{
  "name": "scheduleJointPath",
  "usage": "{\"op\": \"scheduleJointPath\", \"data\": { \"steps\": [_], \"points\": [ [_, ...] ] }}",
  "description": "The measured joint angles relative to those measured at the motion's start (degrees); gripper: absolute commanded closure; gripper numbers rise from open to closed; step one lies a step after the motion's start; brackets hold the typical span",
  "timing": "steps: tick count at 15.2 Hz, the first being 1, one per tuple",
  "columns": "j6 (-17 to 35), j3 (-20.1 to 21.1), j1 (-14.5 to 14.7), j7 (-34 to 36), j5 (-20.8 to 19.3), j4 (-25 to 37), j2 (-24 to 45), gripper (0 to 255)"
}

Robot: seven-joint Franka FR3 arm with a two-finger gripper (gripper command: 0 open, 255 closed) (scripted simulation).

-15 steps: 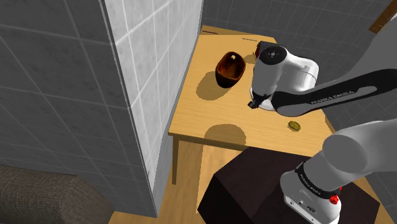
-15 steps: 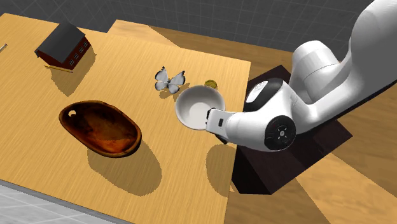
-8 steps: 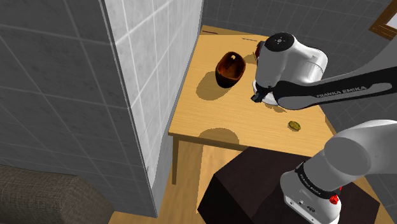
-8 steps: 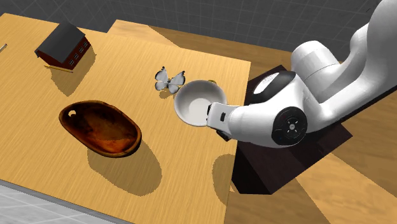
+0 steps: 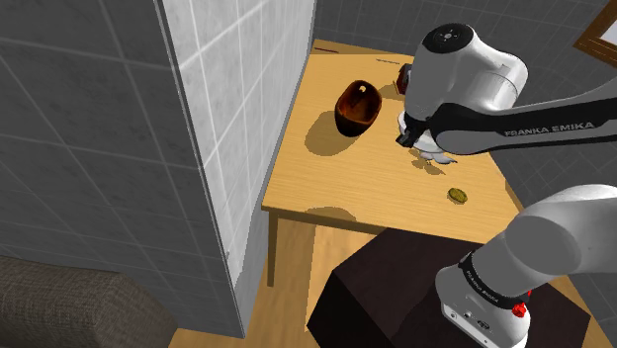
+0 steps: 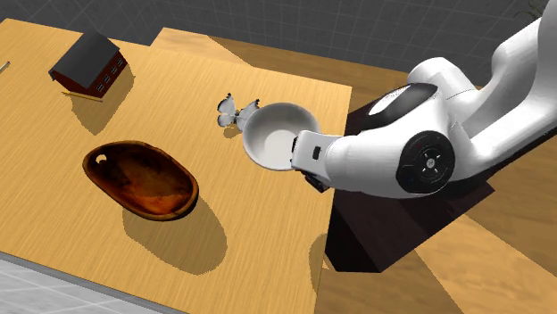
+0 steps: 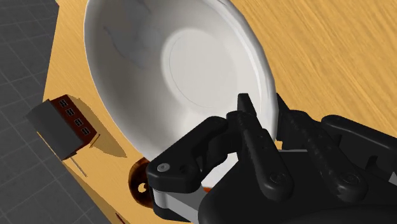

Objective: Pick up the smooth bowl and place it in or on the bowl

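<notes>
A smooth white bowl (image 6: 275,131) hangs tilted above the wooden table (image 6: 54,134), lifted clear of it. My gripper (image 6: 302,164) is shut on its rim, one finger inside and one outside, as the wrist view shows: gripper (image 7: 264,116), white bowl (image 7: 184,63). In the shoulder view the gripper (image 5: 407,138) and a sliver of the white bowl (image 5: 431,151) sit under the arm's wrist. The dark brown wooden bowl (image 6: 141,178) rests on the table toward the second exterior view's left, apart from the white one; it is also in the shoulder view (image 5: 358,107).
A small dark-roofed toy house (image 6: 87,61) stands at the table's far corner. A pale butterfly figure (image 6: 228,111) lies beside the held bowl. A small yellowish disc (image 5: 458,195) lies near the stand (image 5: 386,297). A tiled wall column (image 5: 198,148) borders the table.
The arm has risen and carried the white bowl higher above the table, drifting slightly toward the butterfly figure. The grip has stayed shut. The brown bowl has not moved.
</notes>
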Motion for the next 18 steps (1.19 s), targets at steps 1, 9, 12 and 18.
{"op": "scheduleJointPath", "data": {
  "steps": [1,9,12,18],
  "points": [
    [-0.76,-0.18,0.19,-0.49,0.27,0.39,-0.45,255],
    [0.66,-0.38,-4.70,-1.03,-3.62,11.06,11.05,255],
    [1.32,-0.03,-7.20,-0.48,-6.28,17.94,18.76,255],
    [0.70,-0.19,-10.00,-0.71,-10.21,30.32,30.85,255]
  ]
}}
